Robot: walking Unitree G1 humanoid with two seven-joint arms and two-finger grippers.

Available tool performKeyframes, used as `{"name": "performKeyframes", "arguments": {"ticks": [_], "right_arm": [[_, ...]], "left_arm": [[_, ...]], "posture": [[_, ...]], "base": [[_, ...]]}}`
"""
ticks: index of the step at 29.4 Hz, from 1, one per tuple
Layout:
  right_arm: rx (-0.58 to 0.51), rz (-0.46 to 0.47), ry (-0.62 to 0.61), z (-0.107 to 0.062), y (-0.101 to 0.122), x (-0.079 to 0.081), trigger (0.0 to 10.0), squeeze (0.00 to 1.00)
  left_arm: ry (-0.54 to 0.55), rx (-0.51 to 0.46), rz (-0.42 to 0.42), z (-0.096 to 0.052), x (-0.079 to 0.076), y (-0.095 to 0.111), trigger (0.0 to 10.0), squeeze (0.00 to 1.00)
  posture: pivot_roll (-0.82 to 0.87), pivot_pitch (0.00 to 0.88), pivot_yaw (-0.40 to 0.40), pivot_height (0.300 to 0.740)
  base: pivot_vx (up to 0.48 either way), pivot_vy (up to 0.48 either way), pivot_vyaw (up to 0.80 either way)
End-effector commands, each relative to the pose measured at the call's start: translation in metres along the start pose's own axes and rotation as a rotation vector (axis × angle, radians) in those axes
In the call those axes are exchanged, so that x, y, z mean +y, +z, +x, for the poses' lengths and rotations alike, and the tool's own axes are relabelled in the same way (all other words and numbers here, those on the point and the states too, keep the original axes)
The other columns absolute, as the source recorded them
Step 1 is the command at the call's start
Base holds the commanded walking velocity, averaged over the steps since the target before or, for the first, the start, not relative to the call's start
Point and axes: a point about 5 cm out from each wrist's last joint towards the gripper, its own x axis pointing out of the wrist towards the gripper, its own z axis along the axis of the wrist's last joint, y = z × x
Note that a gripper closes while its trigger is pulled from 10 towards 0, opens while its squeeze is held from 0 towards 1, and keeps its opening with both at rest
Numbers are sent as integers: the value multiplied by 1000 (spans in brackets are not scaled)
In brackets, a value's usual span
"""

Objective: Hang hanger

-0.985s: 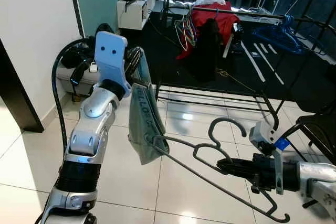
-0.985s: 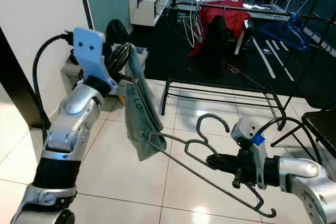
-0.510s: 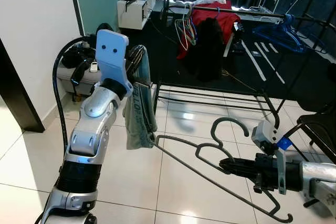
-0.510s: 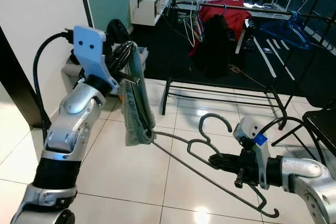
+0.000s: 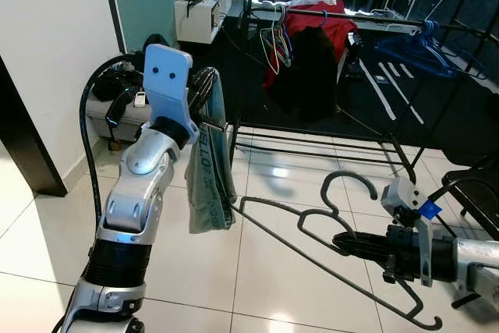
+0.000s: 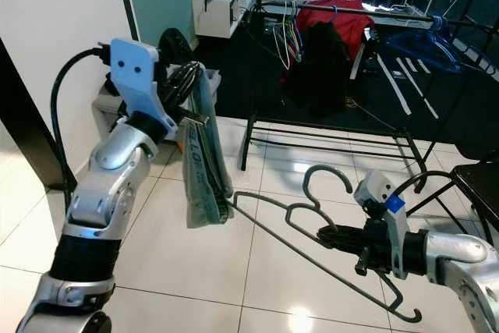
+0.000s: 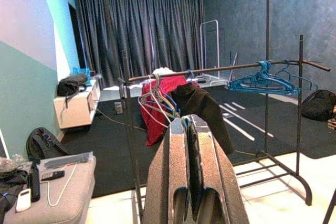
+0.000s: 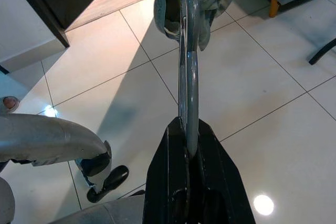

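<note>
Here the right gripper (image 5: 343,244) is nearest, low on the right over the tiled floor (image 5: 257,302), its black fingers pressed together on the neck of the dark wire hanger (image 5: 312,259) just below the hook. The hanger looks light, thin and stiff, though likely springy along its long bar; the neck seems the steadiest hold. Its far tip reaches into the grey-green cloth (image 5: 209,177), which droops soft and limp from the raised left gripper (image 5: 207,93), pinched shut on its upper edge. Beyond stands the black clothes rack (image 5: 327,15), well apart, carrying red and dark garments.
</note>
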Motion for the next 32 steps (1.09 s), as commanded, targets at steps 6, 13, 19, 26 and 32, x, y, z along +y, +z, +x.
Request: {"name": "performKeyframes", "arguments": {"ticks": [6, 13, 19, 26, 32], "right_arm": [[4, 10, 25, 6, -4, 3, 10000, 0], [2, 11, 18, 6, -4, 2, 10000, 0], [-1, 9, 15, 7, -4, 1, 10000, 0], [-16, 4, 18, 12, -2, 0, 10000, 0], [-30, -4, 6, 15, 1, -2, 10000, 0]], "left_arm": [[-21, -37, -10, 3, -6, 11, 10000, 0], [-36, -61, -31, 5, -11, 17, 10000, 0], [-45, -72, -39, 5, -13, 19, 10000, 0], [-109, -84, -77, 4, -25, 21, 10000, 0], [-154, -76, -92, 1, -34, 20, 10000, 0]], "posture": [[-34, 52, -47, 740], [-31, 53, -47, 740], [-32, 51, -48, 740], [-31, 45, -49, 740], [-30, 42, -52, 740]], "base": [[0, 0, 0], [0, 0, 0], [0, 0, 0], [0, 0, 0], [0, 0, 0]]}}
